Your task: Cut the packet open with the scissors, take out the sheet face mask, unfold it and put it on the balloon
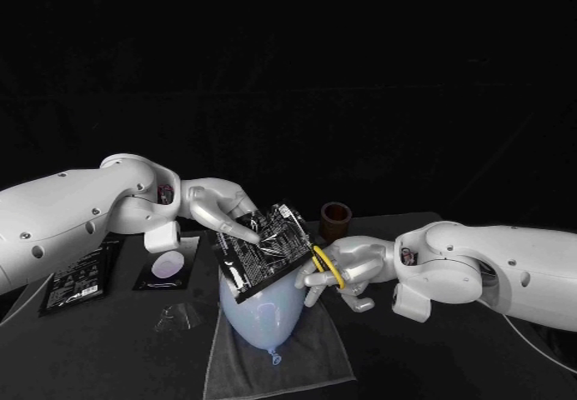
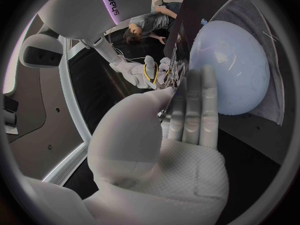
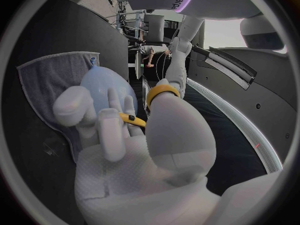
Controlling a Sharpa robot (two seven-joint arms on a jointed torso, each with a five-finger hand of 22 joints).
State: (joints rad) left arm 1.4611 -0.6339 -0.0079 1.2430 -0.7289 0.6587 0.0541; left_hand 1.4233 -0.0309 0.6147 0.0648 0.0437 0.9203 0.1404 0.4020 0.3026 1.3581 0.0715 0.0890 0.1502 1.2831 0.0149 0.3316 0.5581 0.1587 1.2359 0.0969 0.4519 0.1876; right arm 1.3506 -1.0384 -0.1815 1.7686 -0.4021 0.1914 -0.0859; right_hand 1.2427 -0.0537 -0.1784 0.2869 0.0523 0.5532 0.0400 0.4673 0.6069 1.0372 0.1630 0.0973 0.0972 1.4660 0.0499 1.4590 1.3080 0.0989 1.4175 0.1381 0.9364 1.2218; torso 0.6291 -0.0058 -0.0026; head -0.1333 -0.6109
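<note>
Two hands on the job here. The left hand point(image 1: 226, 212) has the black face-mask packet point(image 1: 267, 246) pinched by its upper end, thumb on one face and fingers on the other. It holds the packet tilted in the air right over the pale blue balloon point(image 1: 267, 321), which lies on a grey cloth point(image 1: 301, 367) at the packet's 6 o'clock.

The right hand point(image 1: 348, 271) comes in at the packet's 4 o'clock with fingers curled through the yellow loops of the scissors point(image 1: 323, 265). The blades are hidden against the packet's edge, so I can't tell if they're apart or biting. My guess is the cut is only just starting.

Biggest worry is the balloon. It's just under the packet's low corner, so a blade tip dipping toward 6 o'clock could pop it. The pinch is also at one end only, so the packet may twist or slide when the blades close. And a cut too far in from the edge might slice the mask inside.

A spare packet point(image 1: 78, 282) sits out at 9 o'clock.
</note>
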